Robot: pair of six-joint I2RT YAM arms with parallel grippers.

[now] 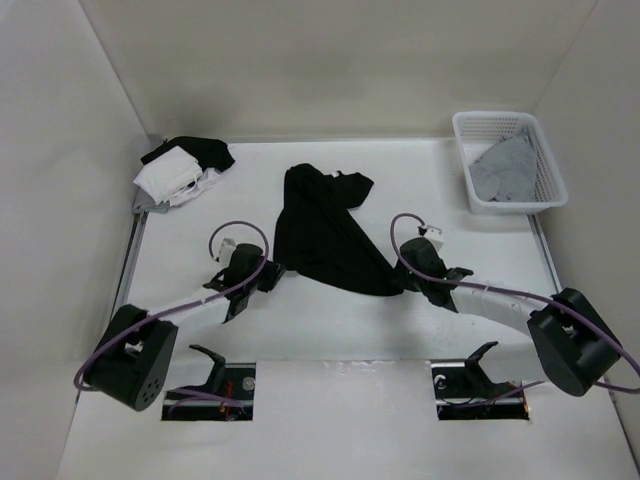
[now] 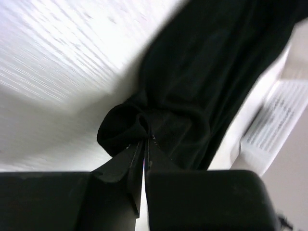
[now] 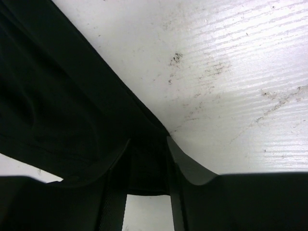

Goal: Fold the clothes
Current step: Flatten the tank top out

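1. The left gripper was clamped tight, its two fingers pressed together on a small bunched fold of the black garment.
2. That fold puckered out just past the fingertips, and the rest of the cloth ran away from it up and to the right in the left wrist view.
3. The right gripper stood part-way apart, straddling a pointed corner of the same garment.
4. Its fingers had dark fabric lying across the gap between them, with bare white surface showing nearer the wrist. Whether the pads actually touched the cloth could not be made out, but nothing looked pinched.
5. Seen from above, the two claws sat at the near corners of the garment, the left one at its left corner and the right one at its right corner.
6. The garment lay in the middle of the table, between the two arms. It was wide along its near edge and gathered into a narrower, rumpled bunch at its far end.
7. Farther out, a white-and-black pile of clothes sat at the far left corner of the table, well apart from the garment.
8. At the far right stood a white basket holding a light grey garment.
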